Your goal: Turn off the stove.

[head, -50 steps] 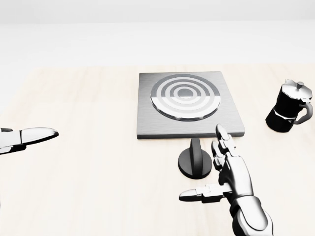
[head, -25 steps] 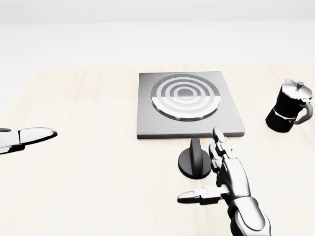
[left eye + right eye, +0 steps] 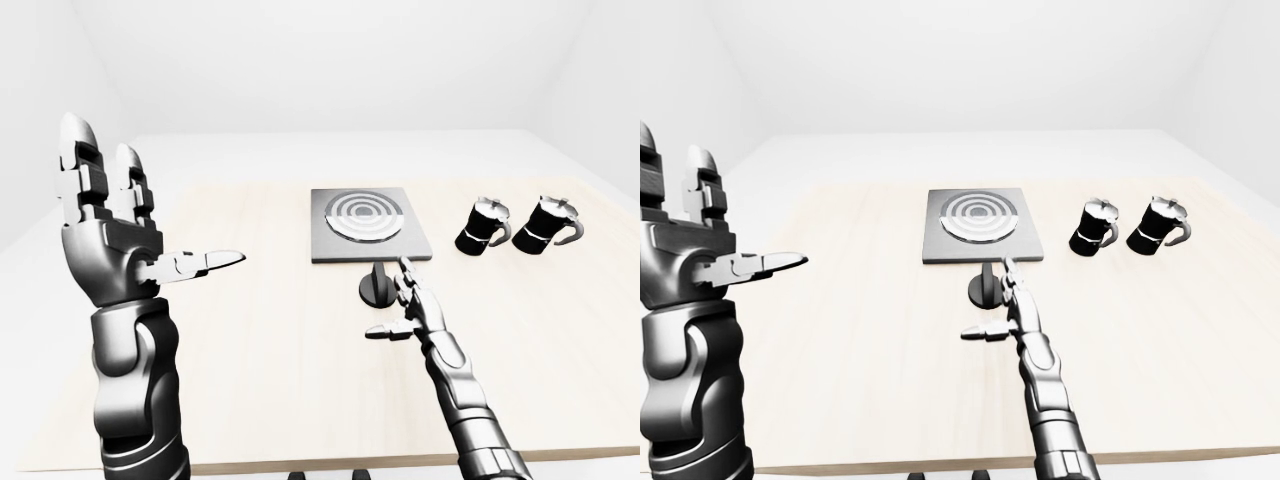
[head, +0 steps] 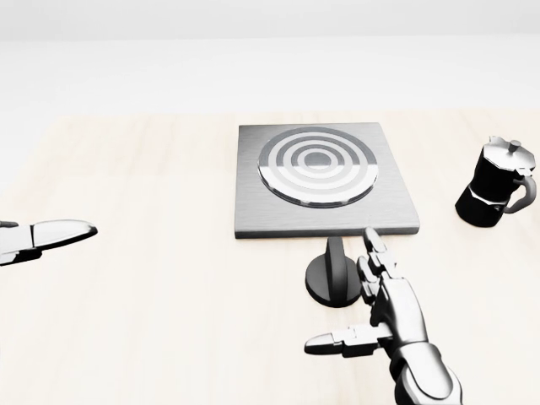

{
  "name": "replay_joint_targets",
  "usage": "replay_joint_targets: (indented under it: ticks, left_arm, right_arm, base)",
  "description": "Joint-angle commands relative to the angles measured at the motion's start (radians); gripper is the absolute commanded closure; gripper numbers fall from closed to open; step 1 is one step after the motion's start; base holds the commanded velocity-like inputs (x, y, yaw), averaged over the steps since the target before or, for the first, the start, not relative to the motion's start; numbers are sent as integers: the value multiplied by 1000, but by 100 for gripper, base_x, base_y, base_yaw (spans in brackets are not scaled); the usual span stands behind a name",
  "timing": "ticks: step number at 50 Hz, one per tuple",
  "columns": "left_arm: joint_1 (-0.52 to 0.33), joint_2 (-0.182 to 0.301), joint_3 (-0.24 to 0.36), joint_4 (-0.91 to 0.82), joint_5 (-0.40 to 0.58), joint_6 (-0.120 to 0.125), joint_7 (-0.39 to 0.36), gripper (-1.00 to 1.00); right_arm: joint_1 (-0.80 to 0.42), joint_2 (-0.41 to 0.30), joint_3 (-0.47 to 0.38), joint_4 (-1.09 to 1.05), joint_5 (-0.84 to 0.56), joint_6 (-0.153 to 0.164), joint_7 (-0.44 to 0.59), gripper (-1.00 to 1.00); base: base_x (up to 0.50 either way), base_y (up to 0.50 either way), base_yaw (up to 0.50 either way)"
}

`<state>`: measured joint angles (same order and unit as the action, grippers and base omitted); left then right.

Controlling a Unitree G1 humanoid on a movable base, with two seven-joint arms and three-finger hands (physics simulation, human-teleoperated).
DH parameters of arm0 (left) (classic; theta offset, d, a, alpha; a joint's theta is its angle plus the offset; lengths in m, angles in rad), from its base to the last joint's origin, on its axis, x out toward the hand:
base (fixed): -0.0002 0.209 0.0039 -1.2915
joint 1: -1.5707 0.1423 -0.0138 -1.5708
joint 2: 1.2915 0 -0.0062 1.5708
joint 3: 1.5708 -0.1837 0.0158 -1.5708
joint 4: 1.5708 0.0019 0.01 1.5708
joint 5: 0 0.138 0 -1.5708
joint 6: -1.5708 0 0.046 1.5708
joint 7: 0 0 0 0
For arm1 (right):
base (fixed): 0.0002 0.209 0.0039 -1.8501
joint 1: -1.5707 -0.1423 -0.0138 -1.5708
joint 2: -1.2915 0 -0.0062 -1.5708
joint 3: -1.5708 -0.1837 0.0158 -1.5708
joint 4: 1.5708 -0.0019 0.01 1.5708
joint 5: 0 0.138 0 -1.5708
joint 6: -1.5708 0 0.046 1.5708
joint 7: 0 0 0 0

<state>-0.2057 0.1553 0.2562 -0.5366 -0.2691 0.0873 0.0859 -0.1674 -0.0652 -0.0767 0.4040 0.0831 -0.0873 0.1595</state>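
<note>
A grey square stove with a ringed round burner lies on the pale wooden table. Its black knob, a round base with an upright handle, stands just below the stove's lower edge in the head view. My right hand is open, fingers stretched up beside the knob's right side and thumb pointing left below it; it does not close on the knob. My left hand is open and raised at the far left, well away from the stove.
Two black moka pots stand on the table to the right of the stove. The table's edge runs along the bottom of the left-eye view. A white floor and walls lie beyond the table.
My right hand has drawn down slightly in the head view, its fingertips now lower beside the knob. The knob and the left hand have barely moved.
</note>
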Motion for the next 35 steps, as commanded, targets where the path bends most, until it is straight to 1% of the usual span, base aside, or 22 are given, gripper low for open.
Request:
replay_joint_targets:
  ticks: [1, 20, 30, 35]
  left_arm:
    - [1, 1, 1, 6, 0, 0, -2, -100]
    - [7, 1, 4, 9, 0, 0, -4, -100]
    - [7, 1, 4, 11, 1, 0, -4, -100]
    - [8, 0, 4, 12, 3, 0, -4, -100]
  right_arm:
    - [-4, 1, 2, 14, -1, 0, 0, -100]
    - [-21, 3, 6, 56, -3, 0, 1, -100]
    - [-55, -4, 3, 124, -4, 0, 9, -100]
    - [-70, 0, 11, 110, -6, 0, 9, -100]
  base:
    - [0, 0, 0]
    - [0, 0, 0]
    - [0, 0, 0]
    - [0, 0, 0]
